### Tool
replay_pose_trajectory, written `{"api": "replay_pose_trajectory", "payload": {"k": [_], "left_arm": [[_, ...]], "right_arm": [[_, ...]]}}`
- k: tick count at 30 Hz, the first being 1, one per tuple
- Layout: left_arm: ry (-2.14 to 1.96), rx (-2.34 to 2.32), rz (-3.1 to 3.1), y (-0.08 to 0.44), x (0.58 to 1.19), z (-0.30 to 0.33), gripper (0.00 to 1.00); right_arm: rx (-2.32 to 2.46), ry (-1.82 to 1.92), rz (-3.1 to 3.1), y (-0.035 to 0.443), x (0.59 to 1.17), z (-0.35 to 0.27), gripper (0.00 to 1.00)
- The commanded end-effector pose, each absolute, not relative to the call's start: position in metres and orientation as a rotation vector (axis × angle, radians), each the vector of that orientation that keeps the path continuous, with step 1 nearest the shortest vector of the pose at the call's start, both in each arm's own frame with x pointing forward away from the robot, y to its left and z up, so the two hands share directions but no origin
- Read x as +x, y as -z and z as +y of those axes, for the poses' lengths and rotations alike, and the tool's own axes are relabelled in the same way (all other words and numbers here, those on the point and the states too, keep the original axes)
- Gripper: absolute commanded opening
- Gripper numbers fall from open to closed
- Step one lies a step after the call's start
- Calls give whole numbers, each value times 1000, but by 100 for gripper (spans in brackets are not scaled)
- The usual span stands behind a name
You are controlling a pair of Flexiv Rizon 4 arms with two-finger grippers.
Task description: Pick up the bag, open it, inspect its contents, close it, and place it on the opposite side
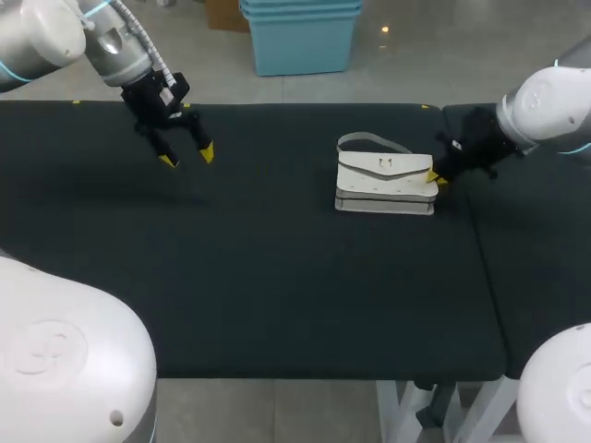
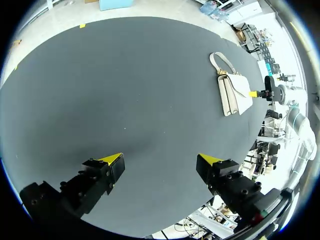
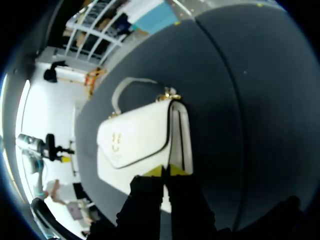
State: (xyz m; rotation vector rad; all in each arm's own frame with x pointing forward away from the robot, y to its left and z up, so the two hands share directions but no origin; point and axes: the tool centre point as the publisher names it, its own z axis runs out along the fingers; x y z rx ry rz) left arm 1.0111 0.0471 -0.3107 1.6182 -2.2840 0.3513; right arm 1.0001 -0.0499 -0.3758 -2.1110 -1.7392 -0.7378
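White bag [image 1: 384, 185] lies near the bench's [image 1: 277, 286] right edge. Right claw [image 1: 435, 175], pressed together, touches its corner; left claw [image 1: 187, 157] hangs spread.

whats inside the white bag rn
Nothing inside can be seen. The white bag sits on the table with its flap closed down over the front, so any contents are covered.

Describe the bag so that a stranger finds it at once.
On the black table, look at the right half, toward the far edge. The bag lies there beside the right gripper. It is white against all that black, with a curved handle.
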Motion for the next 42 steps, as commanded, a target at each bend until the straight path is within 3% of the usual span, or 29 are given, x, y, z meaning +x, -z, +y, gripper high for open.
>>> {"api": "replay_pose_trajectory", "payload": {"k": [1, 6, 27, 42], "left_arm": [[-204, 1583, -2317, 305, 1020, 50, 100], [-129, 1608, -2368, 301, 1030, 61, 100], [-113, 1621, -2398, 298, 1035, 66, 100], [-19, 1741, -2621, 280, 1051, 104, 100]], "right_arm": [[-2144, 700, -1747, 375, 1018, -74, 0], [-2150, 621, -1850, 371, 1029, -97, 0], [-2150, 621, -1850, 371, 1029, -97, 0], [-2343, 617, -1863, 362, 1104, -216, 0]]}}
